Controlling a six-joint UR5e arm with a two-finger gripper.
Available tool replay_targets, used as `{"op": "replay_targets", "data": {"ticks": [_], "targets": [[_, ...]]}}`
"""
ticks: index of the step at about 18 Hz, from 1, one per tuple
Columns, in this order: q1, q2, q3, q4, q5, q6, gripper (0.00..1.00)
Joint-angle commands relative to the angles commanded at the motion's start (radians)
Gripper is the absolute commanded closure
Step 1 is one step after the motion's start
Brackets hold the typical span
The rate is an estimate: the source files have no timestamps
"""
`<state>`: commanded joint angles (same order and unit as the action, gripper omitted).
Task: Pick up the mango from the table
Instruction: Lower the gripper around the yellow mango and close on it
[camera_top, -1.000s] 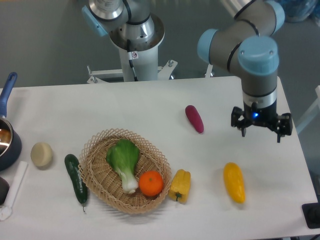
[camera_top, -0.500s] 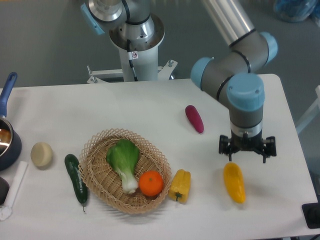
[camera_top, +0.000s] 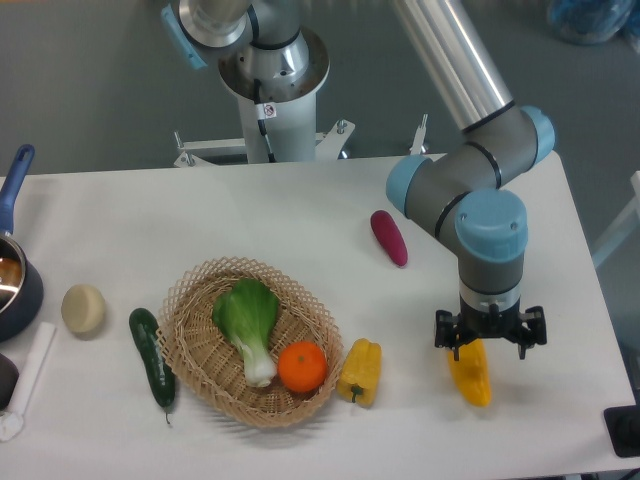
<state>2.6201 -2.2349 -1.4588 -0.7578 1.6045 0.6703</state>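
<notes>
The mango is a smooth yellow-orange oval lying on the white table at the front right. Only its upper tip is hidden under my gripper. The gripper hangs straight above the mango, pointing down. Its dark fingers, the left one over the fruit and the right one to its right, look open. I cannot tell whether they touch the mango.
A yellow bell pepper lies left of the mango. A wicker basket holds a bok choy and an orange. A purple vegetable, a cucumber, a pale round object and a blue pot also stand on the table.
The gripper has moved toward the table's front and down, from behind the mango to directly over it, now covering only the fruit's upper tip. The mango has not moved.
</notes>
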Motion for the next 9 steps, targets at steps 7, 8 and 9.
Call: {"op": "replay_targets", "data": {"ticks": [7,8,9], "targets": [[-0.002,-0.003,-0.011,-0.002,-0.003,-0.006,0.00],[-0.002,-0.005,-0.011,-0.002,-0.003,-0.006,0.00],[-0.002,-0.005,-0.011,-0.002,-0.003,-0.005,0.00]]}}
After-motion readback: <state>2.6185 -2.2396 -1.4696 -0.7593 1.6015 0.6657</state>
